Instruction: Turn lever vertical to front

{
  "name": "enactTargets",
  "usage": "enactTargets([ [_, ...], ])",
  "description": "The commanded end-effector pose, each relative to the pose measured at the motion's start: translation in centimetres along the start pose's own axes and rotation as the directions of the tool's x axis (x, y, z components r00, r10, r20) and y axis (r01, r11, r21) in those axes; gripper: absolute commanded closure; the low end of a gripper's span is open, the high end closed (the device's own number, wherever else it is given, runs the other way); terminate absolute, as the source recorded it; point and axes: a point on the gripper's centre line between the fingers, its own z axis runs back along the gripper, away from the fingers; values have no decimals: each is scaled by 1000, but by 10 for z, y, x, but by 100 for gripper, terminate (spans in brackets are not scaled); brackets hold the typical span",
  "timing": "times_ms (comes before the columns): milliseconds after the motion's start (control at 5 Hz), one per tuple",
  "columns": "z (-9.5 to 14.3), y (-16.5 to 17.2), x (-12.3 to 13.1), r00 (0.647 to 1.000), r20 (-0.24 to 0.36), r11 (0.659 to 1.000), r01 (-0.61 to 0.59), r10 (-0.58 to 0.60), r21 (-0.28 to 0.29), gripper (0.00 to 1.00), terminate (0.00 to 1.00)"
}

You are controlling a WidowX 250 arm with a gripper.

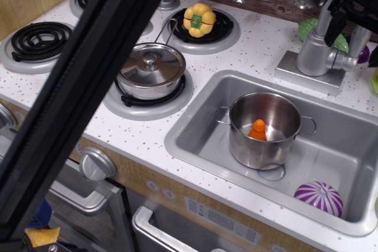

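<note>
The silver faucet stands on its base plate behind the sink, at the upper right. The lever is a short silver-grey stub that comes out of the right side of the faucet's thick column and angles upward. My black gripper hangs over the faucet from above. One finger shows dark in front of the faucet's neck, left of the lever; the other is right of the lever's tip. The jaws look spread, with the lever's upper end between them. Contact with the lever cannot be made out.
A steel pot with an orange toy inside stands in the sink, beside a purple striped ball. A lidded pan and a yellow pepper sit on burners. A green toy lies behind the faucet. A black arm link crosses the foreground.
</note>
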Motion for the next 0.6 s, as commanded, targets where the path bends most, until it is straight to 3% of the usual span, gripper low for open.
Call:
enactTargets([
  [0, 0, 0, 0, 1000, 0, 1000, 0, 0, 0, 0, 0],
  [400, 6, -7, 11, 989, 149, 999, -15, 7, 47, 0, 0],
])
